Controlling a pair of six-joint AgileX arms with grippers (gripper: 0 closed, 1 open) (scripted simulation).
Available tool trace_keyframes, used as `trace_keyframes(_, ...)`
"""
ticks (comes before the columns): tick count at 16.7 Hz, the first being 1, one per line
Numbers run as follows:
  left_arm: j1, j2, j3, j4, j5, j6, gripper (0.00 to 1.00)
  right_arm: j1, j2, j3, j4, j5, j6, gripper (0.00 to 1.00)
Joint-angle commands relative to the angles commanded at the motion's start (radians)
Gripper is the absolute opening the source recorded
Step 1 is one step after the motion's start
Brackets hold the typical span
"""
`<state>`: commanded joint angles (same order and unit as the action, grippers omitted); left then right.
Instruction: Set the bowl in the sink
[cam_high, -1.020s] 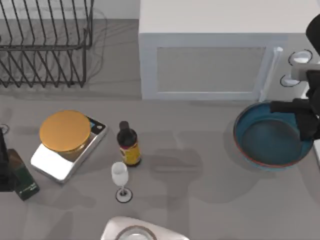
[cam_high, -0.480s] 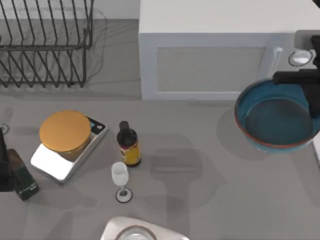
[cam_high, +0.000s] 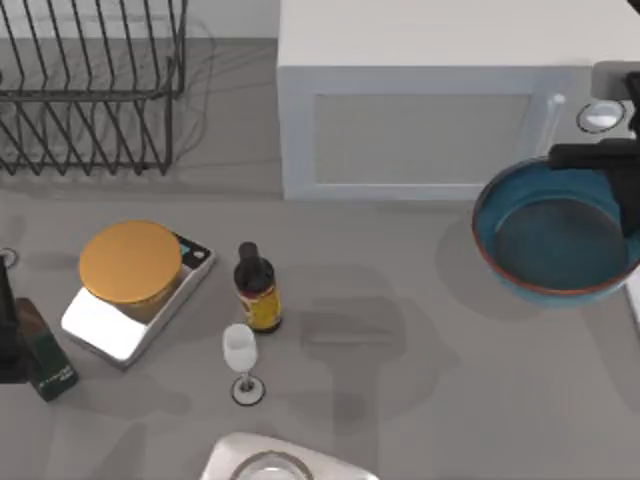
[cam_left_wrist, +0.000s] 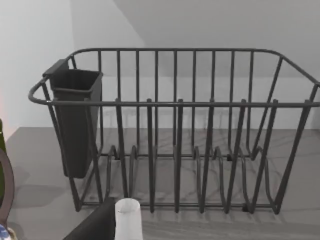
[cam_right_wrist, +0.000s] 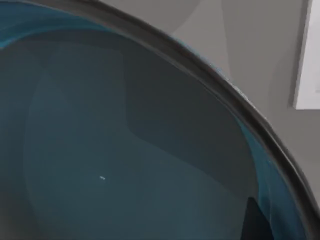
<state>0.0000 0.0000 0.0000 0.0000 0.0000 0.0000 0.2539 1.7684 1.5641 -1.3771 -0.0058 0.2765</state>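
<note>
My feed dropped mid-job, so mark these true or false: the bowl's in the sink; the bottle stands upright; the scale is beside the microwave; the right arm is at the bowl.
1. The glossy teal-blue bowl sits in the sink. False: it is beside the white microwave, over the grey counter.
2. The dark bottle stands upright. True.
3. The orange-topped scale is beside the microwave. False: it is on the counter's left.
4. The right end effector is at the bowl's rim. True.
</note>
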Motion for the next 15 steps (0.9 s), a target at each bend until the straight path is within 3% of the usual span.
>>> trace_keyframes(8, 0.000, 0.000, 0.000, 0.000, 0.000, 0.000, 1.00, -0.298, -0.094, -0.336, 0.285, -0.154, -0.011, 0.00)
trace_keyframes(15, 0.000, 0.000, 0.000, 0.000, 0.000, 0.000, 1.00, -0.596, -0.224, -0.648, 0.918, -0.317, -0.037, 0.00)
